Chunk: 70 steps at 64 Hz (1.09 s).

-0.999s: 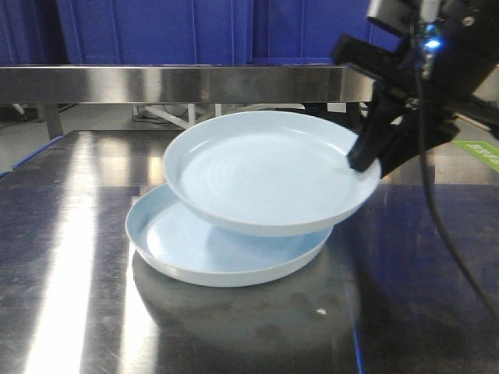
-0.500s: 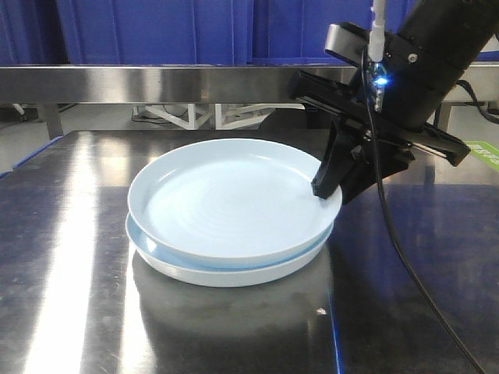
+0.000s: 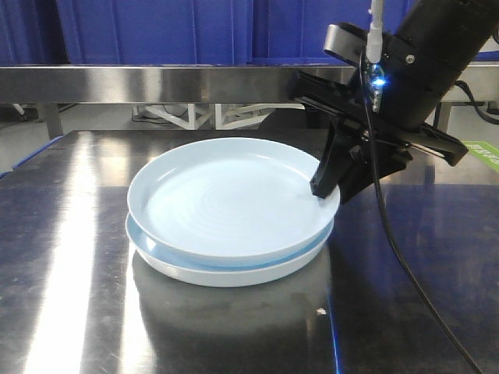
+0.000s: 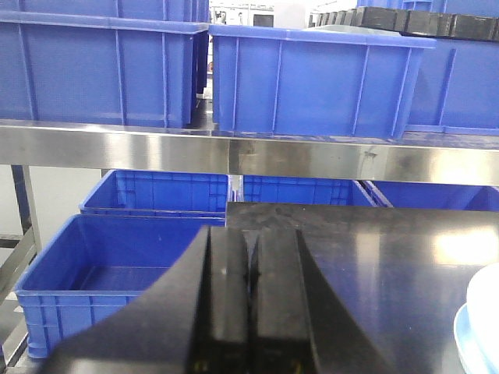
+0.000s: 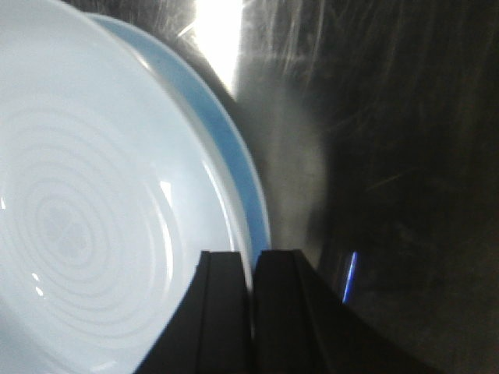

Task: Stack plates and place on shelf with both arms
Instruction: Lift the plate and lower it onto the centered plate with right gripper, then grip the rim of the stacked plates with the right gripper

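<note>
Two light blue plates are being stacked on the steel tabletop. The upper plate is held tilted over the lower plate, shifted slightly so the lower rim shows in front. My right gripper is shut on the upper plate's right rim. In the right wrist view the gripper pinches that rim, with the upper plate to the left and the lower plate's rim just outside it. My left gripper is shut and empty over the table's left part. The plates show at that view's right edge.
The shelf's steel rail crosses behind the table and also shows in the left wrist view. Blue crates stand on it and below it. A cable hangs from the right arm over the table.
The right gripper carried the upper plate left and down over the lower plate. In the last half second almost nothing has moved.
</note>
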Available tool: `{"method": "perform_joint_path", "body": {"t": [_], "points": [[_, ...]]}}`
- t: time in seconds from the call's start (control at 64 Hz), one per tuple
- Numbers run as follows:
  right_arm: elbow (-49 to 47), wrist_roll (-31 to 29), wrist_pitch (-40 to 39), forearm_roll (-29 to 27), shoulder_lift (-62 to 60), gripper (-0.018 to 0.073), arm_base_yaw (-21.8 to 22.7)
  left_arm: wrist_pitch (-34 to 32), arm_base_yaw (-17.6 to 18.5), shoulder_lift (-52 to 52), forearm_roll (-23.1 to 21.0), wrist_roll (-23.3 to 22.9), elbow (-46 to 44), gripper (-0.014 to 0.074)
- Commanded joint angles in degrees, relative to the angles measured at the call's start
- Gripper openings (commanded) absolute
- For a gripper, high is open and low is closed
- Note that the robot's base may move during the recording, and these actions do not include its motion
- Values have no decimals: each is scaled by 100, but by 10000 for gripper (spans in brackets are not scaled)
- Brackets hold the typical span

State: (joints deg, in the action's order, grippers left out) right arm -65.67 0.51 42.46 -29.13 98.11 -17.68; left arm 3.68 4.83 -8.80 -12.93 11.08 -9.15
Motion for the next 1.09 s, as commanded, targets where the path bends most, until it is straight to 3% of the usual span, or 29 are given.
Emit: {"method": "perform_joint_path", "body": {"t": [0.0, 0.187, 0.593, 1.077], "points": [[-186, 0, 19, -201, -239, 78, -1, -452, -15, -58, -45, -22, -185, 80], [-186, 0, 30, -196, -239, 237, -1, -452, -15, -58, -45, -22, -185, 80], [-186, 0, -4, -43, -239, 381, -1, -452, -15, -58, -45, -22, -185, 80], [-174, 0, -143, -10, -1, 386, -37, -452, -15, -58, -45, -22, -185, 80]]}}
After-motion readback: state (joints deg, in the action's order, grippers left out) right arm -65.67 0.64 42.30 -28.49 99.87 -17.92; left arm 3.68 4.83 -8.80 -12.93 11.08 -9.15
